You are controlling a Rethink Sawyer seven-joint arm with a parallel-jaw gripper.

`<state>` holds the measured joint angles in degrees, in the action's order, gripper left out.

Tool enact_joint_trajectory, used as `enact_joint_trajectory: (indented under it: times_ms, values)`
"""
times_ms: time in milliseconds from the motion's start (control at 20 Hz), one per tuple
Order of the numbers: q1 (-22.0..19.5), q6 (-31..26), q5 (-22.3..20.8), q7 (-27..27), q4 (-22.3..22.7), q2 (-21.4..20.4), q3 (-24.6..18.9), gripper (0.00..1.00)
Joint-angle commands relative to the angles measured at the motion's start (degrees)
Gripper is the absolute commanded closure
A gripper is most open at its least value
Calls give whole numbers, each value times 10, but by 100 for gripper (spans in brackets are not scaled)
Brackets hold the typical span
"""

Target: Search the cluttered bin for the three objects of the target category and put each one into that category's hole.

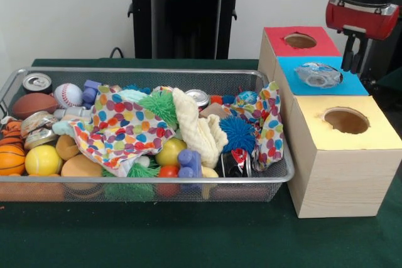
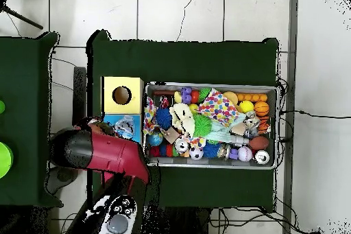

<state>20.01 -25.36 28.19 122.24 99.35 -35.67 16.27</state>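
The two dark fingers (image 1: 353, 51) of the red and black gripper (image 1: 352, 67) hang spread apart and hold nothing; they stand just behind the blue-topped wooden box (image 1: 358, 86), near its far edge. On this box lies a crushed clear plastic bottle (image 1: 319, 75) — it rests across the hole and seems not to have dropped through yet. I judge this to be one of the three target objects, delivered to its box but perhaps needing a push.

The red-topped wooden box (image 1: 276, 41) and the yellow-topped wooden box (image 1: 377, 136) stand on either side of it, each with an open round hole.

The wide silver wire-mesh bin (image 1: 157, 72) beside the boxes is full: a spotted colourful cloth (image 1: 119, 127), toy balls, spiky rubber toys and shiny metal cans (image 1: 38, 82). I cannot find any other clear bottle in the clutter — the rest may lie under the cloth. So most of the search is probably left.
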Motion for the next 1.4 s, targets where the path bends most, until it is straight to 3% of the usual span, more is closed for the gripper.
enact_joint_trajectory:
  times_ms: [50,400,800,1400]
  values:
    - [-8,-51,34,177,30,26,-12,100]
    - [-28,-6,46,144,48,34,-36,100]
    - [-51,-8,38,114,59,27,-52,100]
    - [19,-198,11,201,14,-41,30,100]
